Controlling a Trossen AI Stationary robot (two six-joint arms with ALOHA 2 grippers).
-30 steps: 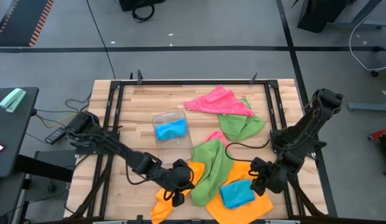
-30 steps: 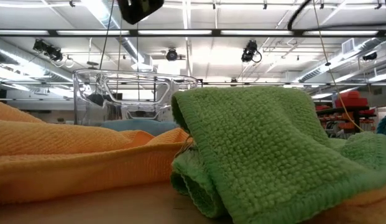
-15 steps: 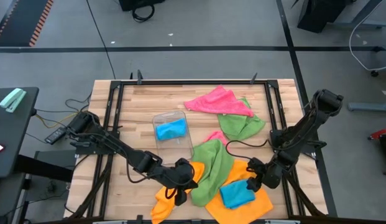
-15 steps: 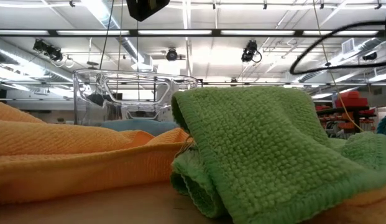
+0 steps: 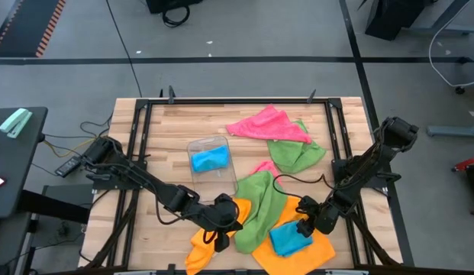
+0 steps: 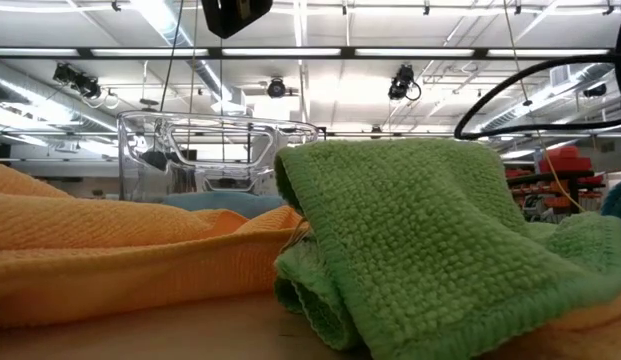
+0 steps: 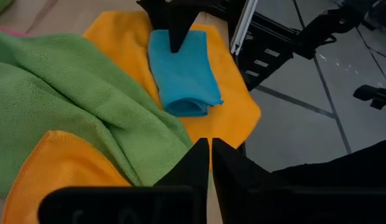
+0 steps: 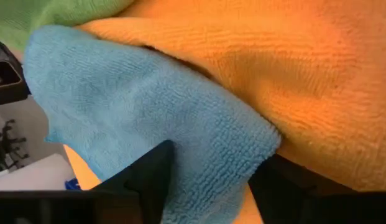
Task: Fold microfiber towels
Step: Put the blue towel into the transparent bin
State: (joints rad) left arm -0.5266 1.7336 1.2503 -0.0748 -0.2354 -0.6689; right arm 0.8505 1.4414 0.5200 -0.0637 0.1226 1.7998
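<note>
Where the table's (image 5: 175, 122) near edge runs, an orange towel (image 5: 301, 253) lies flat with a folded blue towel (image 5: 290, 237) on top of it. The right gripper (image 5: 305, 227) is down at the blue towel's far right corner; in the right wrist view its two dark fingers (image 8: 152, 177) stand apart on either side of the blue cloth's edge, touching it, though I cannot tell whether they pinch it. To the left, a second orange towel (image 5: 210, 243) lies rumpled at the near edge, and the left gripper (image 5: 221, 238) hangs well above it with its fingers pressed together on nothing, as the left wrist view shows. Between the two orange towels a green towel (image 5: 261, 206) stretches back from the near edge, overlapping both; in the low view it bulks in a thick fold in the foreground. Behind it, near the table's middle, stands a clear tray (image 5: 214, 163) with another blue cloth (image 5: 209, 159) inside. A scrap of pink peeks out beside the green towel's far end. Farther back on the right, a second green towel (image 5: 298, 155) lies crumpled, and a pink towel (image 5: 266, 124) lies partly over it toward the far edge.
</note>
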